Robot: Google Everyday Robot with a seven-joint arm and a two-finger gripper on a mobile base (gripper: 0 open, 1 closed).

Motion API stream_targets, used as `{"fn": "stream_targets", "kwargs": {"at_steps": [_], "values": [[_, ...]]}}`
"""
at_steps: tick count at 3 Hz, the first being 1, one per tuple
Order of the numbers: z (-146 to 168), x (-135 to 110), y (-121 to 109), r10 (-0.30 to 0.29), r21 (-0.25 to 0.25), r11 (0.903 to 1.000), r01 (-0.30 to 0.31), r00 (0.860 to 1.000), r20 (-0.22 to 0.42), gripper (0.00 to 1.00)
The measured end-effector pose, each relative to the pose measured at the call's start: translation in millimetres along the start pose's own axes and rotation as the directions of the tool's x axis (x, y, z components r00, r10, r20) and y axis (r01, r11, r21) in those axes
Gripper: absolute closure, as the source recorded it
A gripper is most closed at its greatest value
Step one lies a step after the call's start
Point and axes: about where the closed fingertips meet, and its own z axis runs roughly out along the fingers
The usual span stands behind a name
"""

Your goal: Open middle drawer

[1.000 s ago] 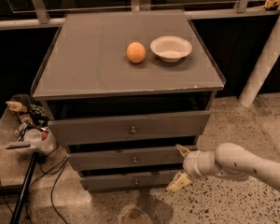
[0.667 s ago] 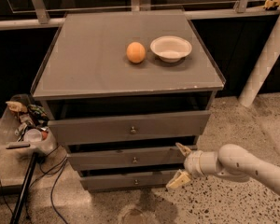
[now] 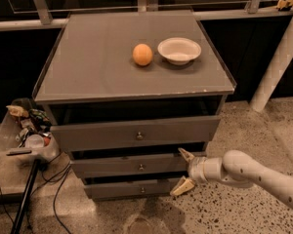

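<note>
Robot's gripper, jaws spread wide, hovers at the wide grey middle drawer's right end; its small round metal knob lies leftward.

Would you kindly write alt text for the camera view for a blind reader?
The robot's hand, fingers open, hovers at the right end of the middle drawer of the grey cabinet, right of the drawer's knob. An orange and a white bowl sit on top.

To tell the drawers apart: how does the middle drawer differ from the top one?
The middle drawer has a shallower front than the top drawer. The open claw sits at the middle drawer's right end, not the top drawer's. Both are grey and flat-fronted.
</note>
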Motion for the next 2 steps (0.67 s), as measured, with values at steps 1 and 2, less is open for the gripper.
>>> {"fn": "stream_targets", "kwargs": {"at_steps": [1,2], "values": [[15,5,0,-0.031,-0.012,0.9994,0.031,0.999,-0.022,0.0],[25,2,-14,-0.086,0.0,0.9963,0.086,0.996,-0.032,0.0]]}}
